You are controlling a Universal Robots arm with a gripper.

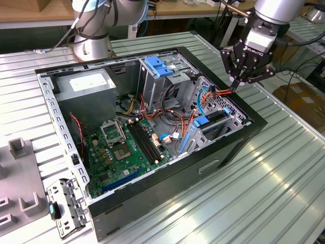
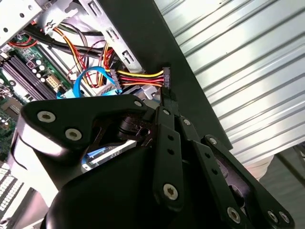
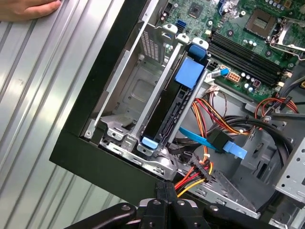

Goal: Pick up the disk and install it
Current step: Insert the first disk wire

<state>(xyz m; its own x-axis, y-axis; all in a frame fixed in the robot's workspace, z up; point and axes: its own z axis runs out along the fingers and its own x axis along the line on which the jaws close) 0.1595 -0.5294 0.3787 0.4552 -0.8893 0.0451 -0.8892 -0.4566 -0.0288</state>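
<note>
In the exterior view the whole case [image 1: 244, 134] is seen lying open on the ribbed table [image 1: 284, 173]. The gripper [image 1: 234, 87] is poised at the case's rim on the exterior view's right. The board [image 1: 127, 147], a grey box [image 1: 84, 84] and a tall cage [image 1: 161, 66] with a blue handle are also taken in there.

Closer detail is given in both wrist views. The jaws are seen drawn together on a black plug [image 2: 166, 76] at the end of red, yellow and black wires [image 2: 138, 76]. The plug is held over the case's black rim. A hand [image 3: 28, 7] laid on the table is shown in the first wrist view.

The disk [image 3: 171, 112] is found standing on edge in a slot of the bay [image 3: 128, 95] at the case's corner, near the gripper. It is presented edge-on, as a narrow dark side framed by a blue bracket. A broad blue tab is carried at one end and a small pale-blue clip at the other.

An open slot is left beside the disk, on the rim side of the bay. The space between the bay and the tall cage is crossed by a flat blue cable [image 3: 209, 142] and by the wires, so little room is offered there. Beyond the rim, open ribbed table is seen.
</note>
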